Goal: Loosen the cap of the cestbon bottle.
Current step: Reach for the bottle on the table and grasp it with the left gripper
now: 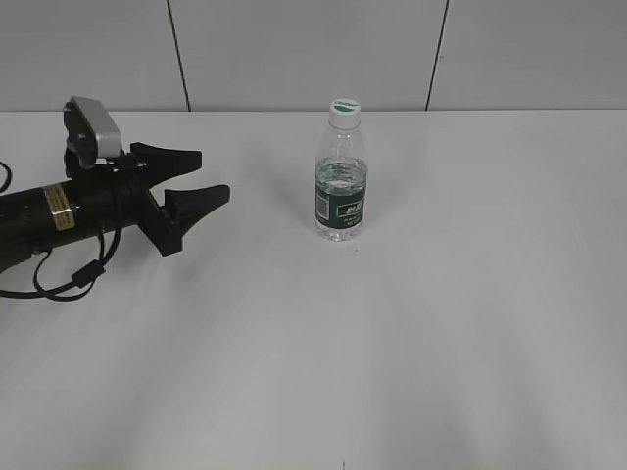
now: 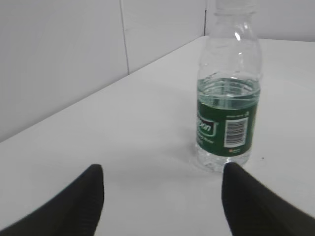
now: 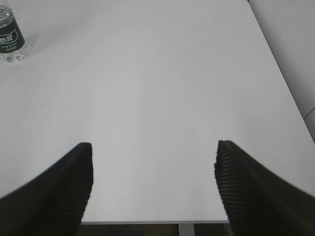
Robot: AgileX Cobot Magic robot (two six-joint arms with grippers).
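Observation:
The cestbon bottle (image 1: 341, 191) stands upright on the white table, clear with a dark green label band. Its white cap (image 1: 344, 108) with a green mark sits on the neck. My left gripper (image 1: 208, 174) is open and empty, low over the table to the left of the bottle, jaws pointing at it with a gap between. In the left wrist view the bottle (image 2: 228, 105) stands just beyond the open jaws (image 2: 162, 177), toward the right jaw; its cap is cut off at the top. My right gripper (image 3: 153, 152) is open and empty; the bottle's base (image 3: 11, 39) shows far off at upper left.
The white table (image 1: 441, 323) runs to a grey panelled wall (image 1: 294, 49) behind. A black cable (image 1: 69, 279) loops below the left arm. The right wrist view shows the table's near edge (image 3: 147, 222) and right edge, with dark floor beyond.

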